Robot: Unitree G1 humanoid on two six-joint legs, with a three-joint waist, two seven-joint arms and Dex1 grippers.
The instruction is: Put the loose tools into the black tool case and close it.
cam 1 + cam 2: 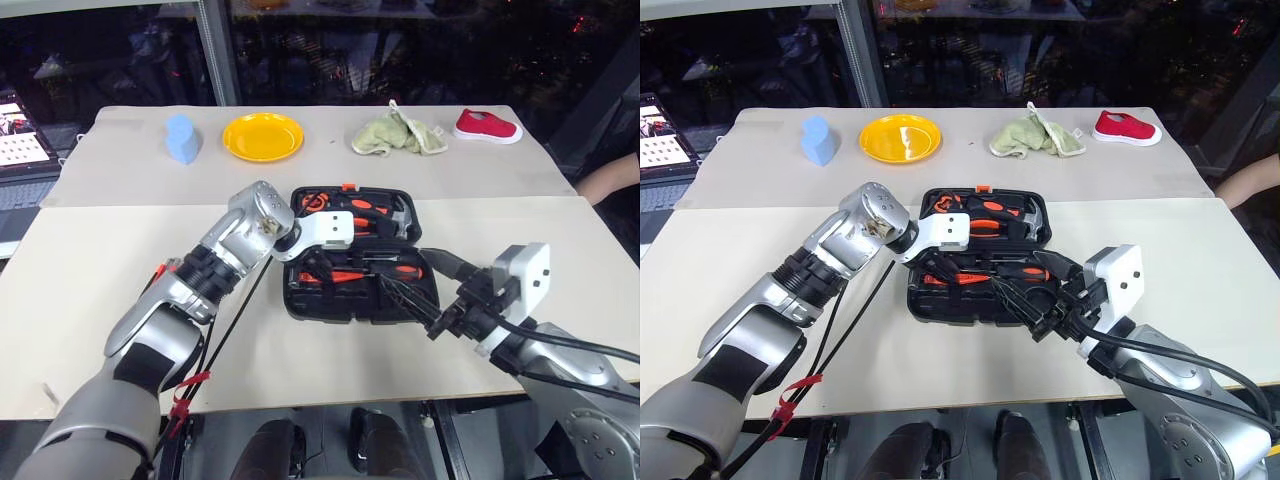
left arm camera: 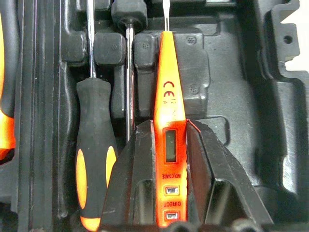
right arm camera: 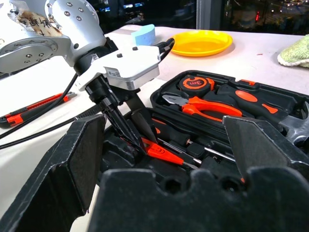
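The black tool case (image 1: pixel 300 305) lies open on the table. My left gripper (image 2: pixel 169 126) is shut on the slim orange tester screwdriver (image 2: pixel 169 72), tilted tip-down over the near half's recesses. A screwdriver with a black-orange handle (image 2: pixel 95 159) lies in a recess beside it. Seen from the right wrist, the left gripper (image 3: pixel 142 139) holds the tester (image 3: pixel 161 152) low in the case. My right gripper (image 1: pixel 405 272) stands open over the case's near right corner, with nothing between its fingers (image 3: pixel 82 154). The orange-and-black utility knife (image 3: pixel 34 108) lies on the table left of the case.
The case's far half holds orange-handled pliers (image 3: pixel 207 106), a tape measure (image 3: pixel 195 83) and a hammer (image 1: pixel 400 212). At the back stand a blue sponge (image 1: pixel 182 138), yellow plate (image 1: pixel 262 136), green cloth (image 1: pixel 398 132) and red shoe (image 1: pixel 487 126). A person's arm (image 1: pixel 610 175) shows far right.
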